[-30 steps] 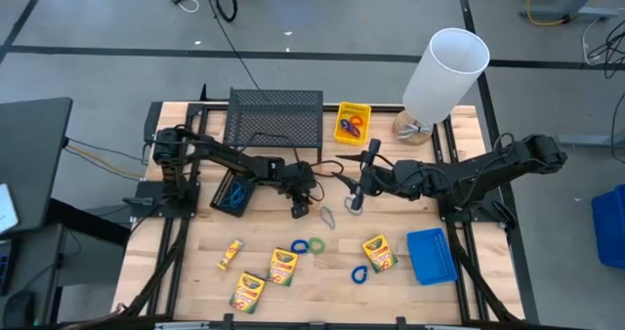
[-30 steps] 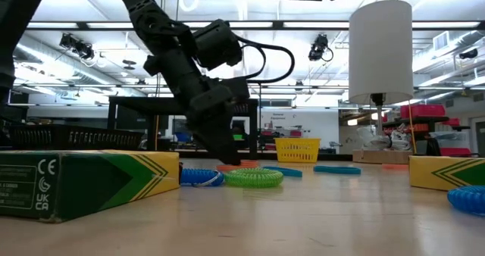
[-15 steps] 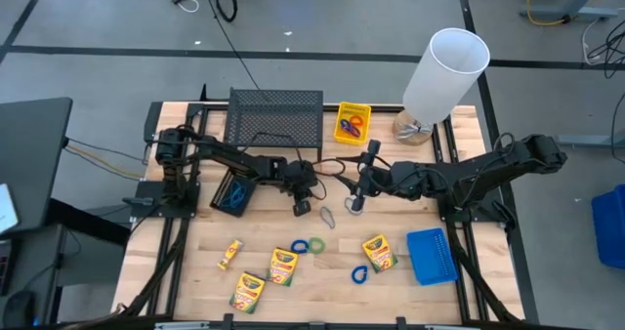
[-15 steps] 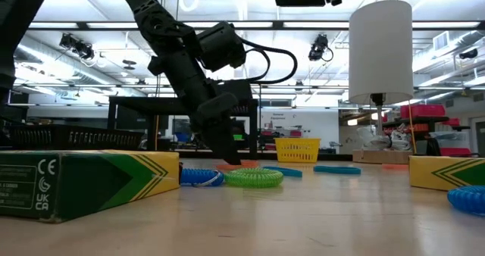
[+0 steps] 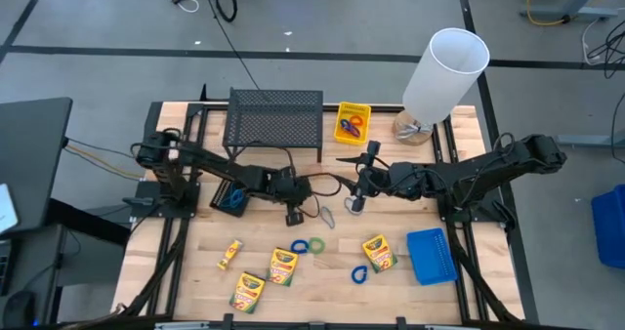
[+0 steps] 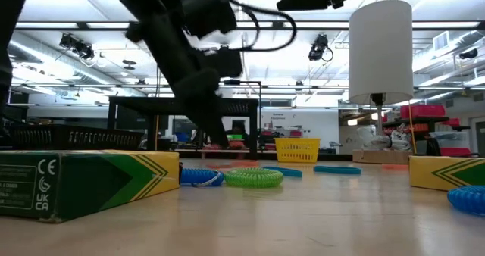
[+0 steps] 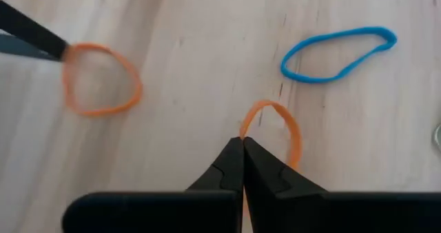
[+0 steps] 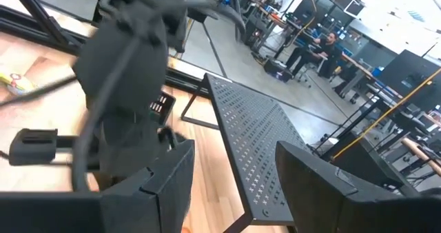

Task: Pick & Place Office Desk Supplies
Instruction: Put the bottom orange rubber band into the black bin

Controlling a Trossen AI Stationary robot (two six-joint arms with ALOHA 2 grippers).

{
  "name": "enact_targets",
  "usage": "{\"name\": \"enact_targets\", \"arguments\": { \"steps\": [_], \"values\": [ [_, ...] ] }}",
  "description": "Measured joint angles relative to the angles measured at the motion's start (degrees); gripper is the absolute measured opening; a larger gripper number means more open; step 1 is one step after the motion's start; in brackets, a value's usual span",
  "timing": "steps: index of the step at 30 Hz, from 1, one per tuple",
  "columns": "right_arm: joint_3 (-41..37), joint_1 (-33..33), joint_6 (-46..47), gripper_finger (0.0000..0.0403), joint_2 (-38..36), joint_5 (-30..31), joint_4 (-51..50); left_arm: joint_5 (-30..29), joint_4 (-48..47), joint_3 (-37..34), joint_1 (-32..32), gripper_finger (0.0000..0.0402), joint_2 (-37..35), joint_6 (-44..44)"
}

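Observation:
My left gripper stands at the table's middle, shut on a small orange loop. A second orange loop and a blue loop lie flat on the wood nearby. My right gripper hovers open just to the right, holding nothing. Toward the near edge lie yellow-and-green crayon boxes, a green loop and two blue loops. A grey loop lies between the grippers. My left gripper pinches the orange loop's strand on one side between its two fingertips. The fingers come from above, slanting down. The rest of the loop sticks out past the tips. In the low view the fingertips stand above the tabletop.
A black wire-mesh rack and a yellow bin stand at the far edge, with a tall white cylinder at the far right. A black bin sits at the left and a blue bin at the near right.
My left gripper has risen from the tabletop and gone a little toward the table's left and near edge, taking the orange loop with it. My right arm has kept still.

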Motion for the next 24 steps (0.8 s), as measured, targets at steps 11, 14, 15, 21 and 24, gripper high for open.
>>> {"name": "enact_targets", "arguments": {
  "steps": [11, 14, 15, 21, 24],
  "values": [
    [0.0, 0.02, 1.29, 0.0212, 0.0, -0.02, -1.21, -14.31, -17.78, 0.07, -4.55, 0.0001, -9.3, -7.43],
    [0.0, 0.01, 1.55, 0.0212, 0.0, -0.02, -1.94, -17.02, -22.79, 0.08, -5.75, 0.0001, -11.73, -10.28],
    [0.0, 0.0, 1.77, 0.0212, 0.0, -0.08, -2.25, -17.71, -24.69, 0.09, -6.18, 0.0001, -12.51, -11.48],
    [0.0, 0.01, 2.68, 0.0212, 0.0, -0.13, -3.36, -20.64, -37.01, 0.09, -7.86, 0.0001, -15.83, -19.69],
    [0.0, 0.02, 3.0, 0.0212, 0.0, -0.16, -3.68, -21.88, -45.03, 0.09, -8.51, 0.0001, -16.5, -25.36]
  ]
}}
